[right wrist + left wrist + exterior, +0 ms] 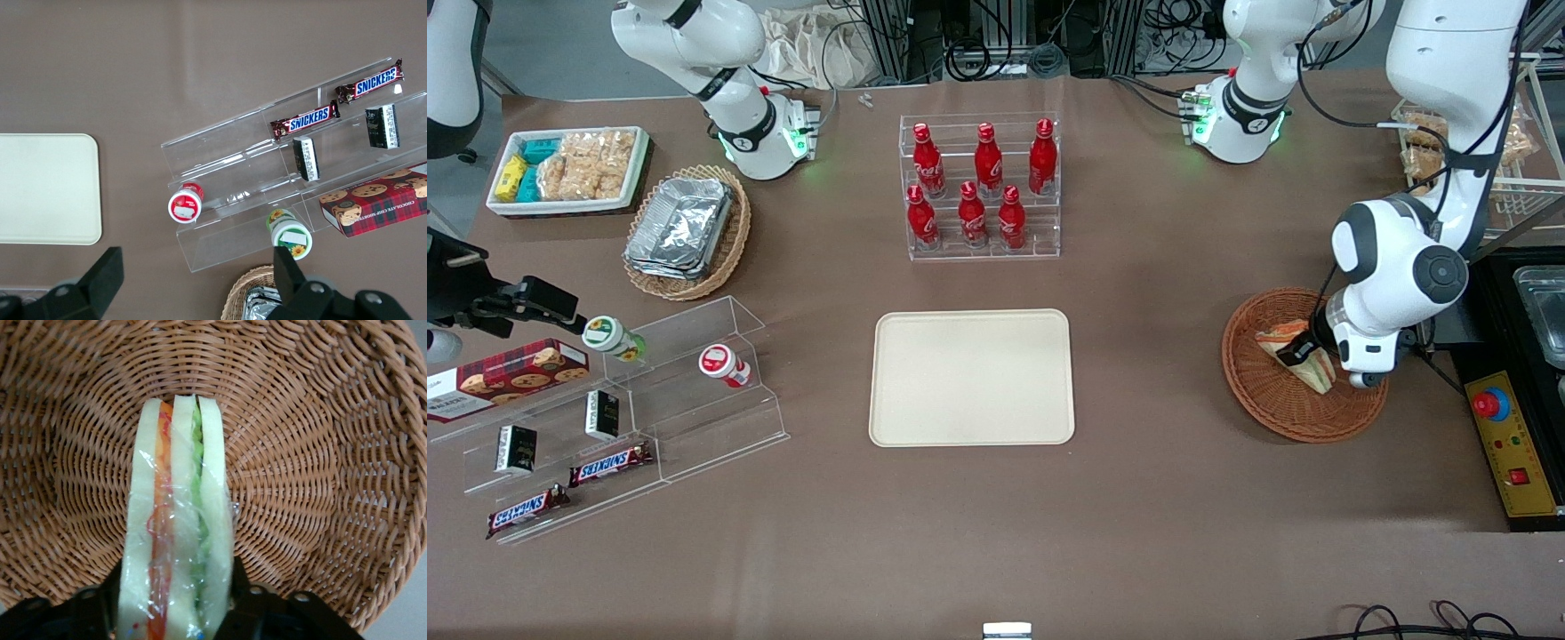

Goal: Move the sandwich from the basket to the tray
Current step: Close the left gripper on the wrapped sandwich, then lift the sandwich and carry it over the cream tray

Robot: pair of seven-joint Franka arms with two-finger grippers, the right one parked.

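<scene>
sandwich (177, 533): soft, light, film-wrapped, slippery; hold across bread faces.
gripper (1303, 358): in basket (1263, 404), fingers (257, 610) clasping sandwich.
tray (971, 376): at 9 o'clock.

The sandwich (175, 520) shows pale white bread with orange and green stripes of filling. The woven basket (1267, 404) is reddish-brown; the tray (971, 377) plain cream. The gripper (1303, 356) is black, down in the basket.

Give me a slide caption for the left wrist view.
Pincer shut on the wrapped sandwich, held edge-up inside the brown wicker basket.
</scene>
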